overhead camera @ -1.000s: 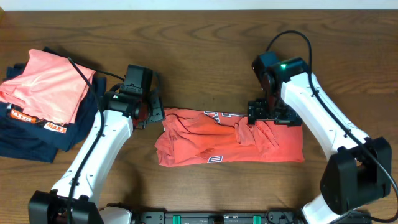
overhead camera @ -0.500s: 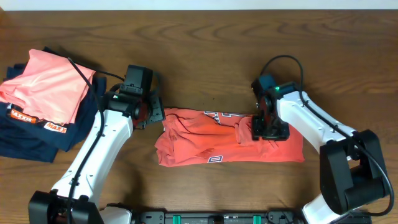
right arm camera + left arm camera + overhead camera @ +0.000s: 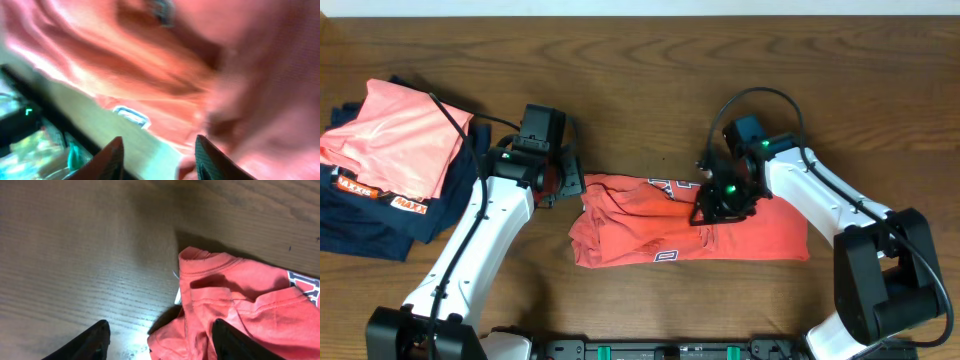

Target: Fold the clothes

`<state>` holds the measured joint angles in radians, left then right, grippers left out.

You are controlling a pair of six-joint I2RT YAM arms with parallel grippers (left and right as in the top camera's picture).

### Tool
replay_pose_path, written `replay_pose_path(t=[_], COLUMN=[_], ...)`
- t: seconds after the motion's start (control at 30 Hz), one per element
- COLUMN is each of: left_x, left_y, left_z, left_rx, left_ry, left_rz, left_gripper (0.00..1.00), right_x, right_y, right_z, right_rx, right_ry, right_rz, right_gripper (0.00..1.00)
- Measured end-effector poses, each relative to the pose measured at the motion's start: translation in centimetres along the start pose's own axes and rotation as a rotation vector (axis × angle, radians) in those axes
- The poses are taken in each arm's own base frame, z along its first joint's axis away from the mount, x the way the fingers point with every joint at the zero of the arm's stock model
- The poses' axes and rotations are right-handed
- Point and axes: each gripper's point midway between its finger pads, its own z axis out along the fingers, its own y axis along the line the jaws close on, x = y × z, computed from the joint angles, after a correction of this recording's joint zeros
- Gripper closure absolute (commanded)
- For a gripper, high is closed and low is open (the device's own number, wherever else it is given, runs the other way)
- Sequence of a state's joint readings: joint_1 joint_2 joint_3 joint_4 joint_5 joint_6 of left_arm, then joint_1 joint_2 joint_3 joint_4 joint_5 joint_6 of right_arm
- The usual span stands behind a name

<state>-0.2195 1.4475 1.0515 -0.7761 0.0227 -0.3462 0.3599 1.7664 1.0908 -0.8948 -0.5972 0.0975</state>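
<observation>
Coral-red t-shirt (image 3: 650, 232) lies on table (image 3: 650, 90) as long rumpled band. Left gripper (image 3: 568, 185) at shirt's left far corner, fingers apart, hovering well above it. Right gripper (image 3: 712, 205) over shirt's middle; view blurred, closure unclear. Best: pinch both layers, lift evenly, keep edges aligned.
</observation>
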Motion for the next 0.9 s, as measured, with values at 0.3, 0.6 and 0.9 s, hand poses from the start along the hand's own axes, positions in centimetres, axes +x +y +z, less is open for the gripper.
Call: replay_pose_path(t=[0.3, 0.6, 0.9], left_x=[1.6, 3.9, 7.2], left_y=[0.2, -1.6, -2.3], left_z=[-0.1, 2.9, 7.9], left_rx=[0.002, 0.109, 0.152], left_ry=[0.069, 0.187, 0.385], left_rz=[-0.003, 0.021, 0.068], left_gripper=[0.18, 0.16, 0.16], right_x=[2.5, -0.3, 1.8], right_y=[-1.5, -2.5, -5.0], right_z=[-0.9, -8.6, -10.3], right_rx=[0.099, 0.282, 0.449], right_ry=[0.097, -0.13, -0.107], right_rz=[0.085, 0.108, 0.205], right_gripper=[0.5, 0.45, 0.44])
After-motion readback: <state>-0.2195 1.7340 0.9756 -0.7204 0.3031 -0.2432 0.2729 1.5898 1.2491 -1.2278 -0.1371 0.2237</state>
